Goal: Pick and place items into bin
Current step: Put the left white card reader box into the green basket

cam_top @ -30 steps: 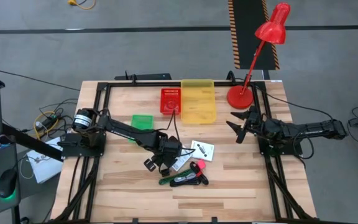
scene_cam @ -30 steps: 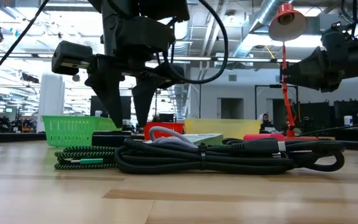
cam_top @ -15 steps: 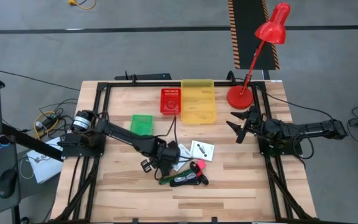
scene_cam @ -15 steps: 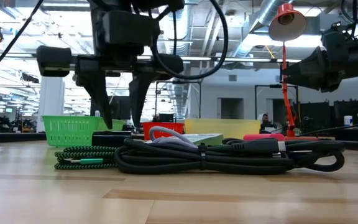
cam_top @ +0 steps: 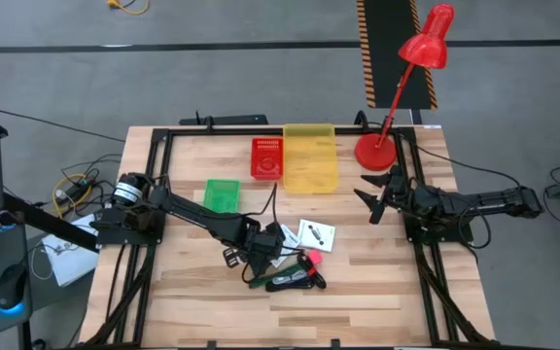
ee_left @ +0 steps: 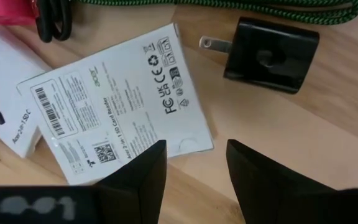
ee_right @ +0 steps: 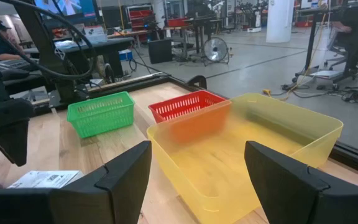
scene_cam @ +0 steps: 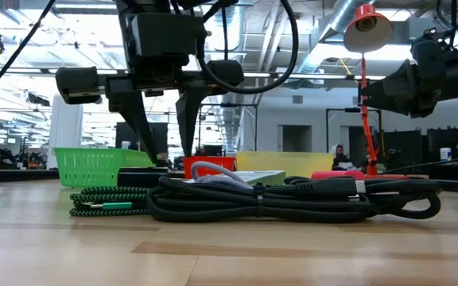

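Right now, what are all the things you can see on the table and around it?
yellow bin: one, yellow, table's far side, middle
red basket: one, red, touching the yellow bin's left side
green basket: one, green, left of the red basket
white boxes: two, white with black print, table's middle
black plug: one, black, beside the boxes
green cable: one, green and black, coiled near the plug
black cable: one, black, bundled, near side
pink piece: one, pink, by the black cable
lamp: one, red, far right corner
left tool: open, above the boxes
right tool: open, waiting at the right edge
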Controlling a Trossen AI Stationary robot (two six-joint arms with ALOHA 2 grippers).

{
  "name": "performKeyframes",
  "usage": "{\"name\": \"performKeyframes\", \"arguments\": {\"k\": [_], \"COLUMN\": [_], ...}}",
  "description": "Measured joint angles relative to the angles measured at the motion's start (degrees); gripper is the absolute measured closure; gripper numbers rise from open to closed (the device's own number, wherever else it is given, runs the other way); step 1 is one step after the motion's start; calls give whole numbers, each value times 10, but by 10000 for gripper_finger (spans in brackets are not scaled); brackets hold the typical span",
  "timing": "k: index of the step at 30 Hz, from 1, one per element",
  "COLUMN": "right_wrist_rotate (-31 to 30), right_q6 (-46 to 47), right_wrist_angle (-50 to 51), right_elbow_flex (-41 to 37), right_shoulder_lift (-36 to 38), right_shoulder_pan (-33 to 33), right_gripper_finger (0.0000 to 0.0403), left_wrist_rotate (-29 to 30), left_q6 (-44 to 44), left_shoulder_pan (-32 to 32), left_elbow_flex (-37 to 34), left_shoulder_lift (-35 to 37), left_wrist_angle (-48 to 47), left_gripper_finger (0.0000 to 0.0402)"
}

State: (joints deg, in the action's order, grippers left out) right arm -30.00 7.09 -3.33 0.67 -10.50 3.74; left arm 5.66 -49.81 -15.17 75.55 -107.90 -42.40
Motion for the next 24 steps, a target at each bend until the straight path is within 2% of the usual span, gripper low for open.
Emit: {"name": "performKeyframes", "arguments": {"k": [16,24], "right_wrist_rotate": [0,0], "right_q6": [0,0], "right_wrist_angle": [0,0], "right_elbow_flex": [0,0], "right_shoulder_lift": [0,0], "right_shoulder_pan": [0,0], "right_gripper_finger": [148,148], "left_wrist_rotate": [-4,-4], "left_q6": [19,20], "left_shoulder_pan": [-5,-5], "left_elbow_flex": [0,-31], "left_shoulder_lift": [0,0], "left_wrist_angle": [0,37], "left_gripper_finger": [244,244]}}
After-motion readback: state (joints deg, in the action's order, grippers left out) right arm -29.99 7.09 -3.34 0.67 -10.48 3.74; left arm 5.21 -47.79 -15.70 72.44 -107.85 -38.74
